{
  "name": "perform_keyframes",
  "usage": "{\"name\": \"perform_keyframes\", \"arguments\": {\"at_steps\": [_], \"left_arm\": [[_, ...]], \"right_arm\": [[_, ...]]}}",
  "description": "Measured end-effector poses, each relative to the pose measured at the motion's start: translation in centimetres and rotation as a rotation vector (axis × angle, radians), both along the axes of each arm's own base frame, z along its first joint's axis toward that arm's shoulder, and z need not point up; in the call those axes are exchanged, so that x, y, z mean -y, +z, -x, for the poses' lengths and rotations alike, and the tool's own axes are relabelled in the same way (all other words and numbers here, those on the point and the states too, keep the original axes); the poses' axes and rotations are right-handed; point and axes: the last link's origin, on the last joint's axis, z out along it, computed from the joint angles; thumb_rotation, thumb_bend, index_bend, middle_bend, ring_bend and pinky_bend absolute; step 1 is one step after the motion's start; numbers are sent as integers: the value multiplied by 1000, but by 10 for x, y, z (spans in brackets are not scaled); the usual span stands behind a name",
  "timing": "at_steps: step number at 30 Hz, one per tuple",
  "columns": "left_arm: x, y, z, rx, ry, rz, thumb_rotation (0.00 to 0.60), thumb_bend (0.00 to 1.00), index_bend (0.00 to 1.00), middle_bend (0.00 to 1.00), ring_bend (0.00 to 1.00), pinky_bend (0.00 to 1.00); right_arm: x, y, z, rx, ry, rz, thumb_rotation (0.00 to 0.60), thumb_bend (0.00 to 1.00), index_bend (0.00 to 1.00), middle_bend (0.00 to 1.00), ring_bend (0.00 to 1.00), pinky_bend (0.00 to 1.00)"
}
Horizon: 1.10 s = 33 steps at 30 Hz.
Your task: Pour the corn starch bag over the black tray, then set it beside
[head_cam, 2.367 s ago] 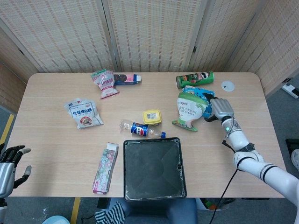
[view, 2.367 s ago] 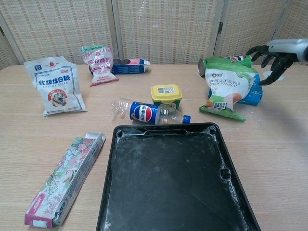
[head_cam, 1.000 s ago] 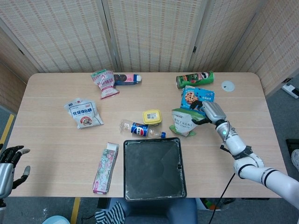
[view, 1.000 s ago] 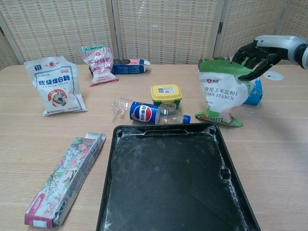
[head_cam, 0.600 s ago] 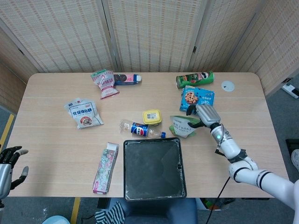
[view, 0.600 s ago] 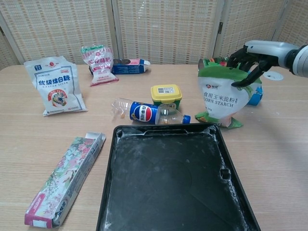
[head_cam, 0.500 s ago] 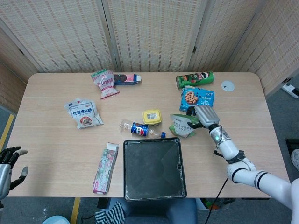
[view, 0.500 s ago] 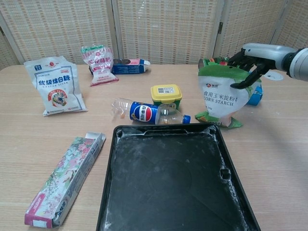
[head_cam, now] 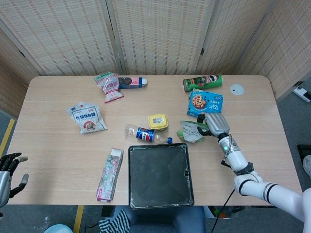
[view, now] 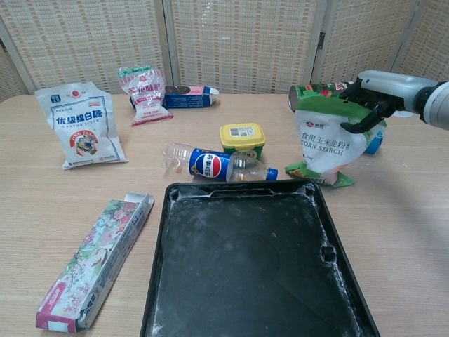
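Observation:
The corn starch bag (view: pixel 326 142), white with a green top, stands upright on the table just behind the far right corner of the black tray (view: pixel 238 187). My right hand (view: pixel 370 95) grips the bag's green top edge from the right. In the head view the bag (head_cam: pixel 189 131) shows foreshortened beside the right hand (head_cam: pixel 214 124), just past the tray (head_cam: pixel 158 146). White powder dusts the tray floor. My left hand (head_cam: pixel 9 171) hangs off the table's near left corner, fingers apart, holding nothing.
A Pepsi bottle (view: pixel 217 165) and a yellow lidded box (view: pixel 243 137) lie behind the tray. A blue cookie box (head_cam: pixel 206 102) and green Pringles can (head_cam: pixel 202 82) sit behind the bag. A flowered carton (view: pixel 95 260) lies left of the tray; a sugar bag (view: pixel 81 126) sits far left.
My right hand took hold of the lying corn starch bag, stood it upright and drew it nearer, toward the tray's far right corner. The left hand barely moved.

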Motion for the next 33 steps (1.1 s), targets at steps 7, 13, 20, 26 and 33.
{"name": "perform_keyframes", "arguments": {"at_steps": [7, 13, 20, 26, 33], "left_arm": [[-2, -2, 0, 4, -5, 8, 600, 436, 337, 252, 224, 77], [-3, -4, 0, 10, -11, 11, 600, 436, 337, 252, 224, 77], [-3, -7, 1, 14, -10, 20, 600, 435, 338, 252, 224, 77], [-6, -10, 0, 17, -19, 29, 600, 436, 339, 252, 224, 77], [-8, -10, -1, 16, -28, 30, 600, 435, 343, 252, 224, 77]], "right_arm": [[-16, 19, 3, 72, -56, 10, 600, 581, 708, 571, 638, 472], [-38, 37, 8, 128, -123, -14, 600, 582, 708, 571, 682, 478], [-67, 53, 24, 146, -213, -23, 600, 581, 708, 571, 688, 478], [-87, 52, 34, 204, -275, -23, 600, 582, 708, 571, 690, 478], [-99, 36, 35, 290, -310, -32, 600, 581, 703, 566, 671, 468]]}}
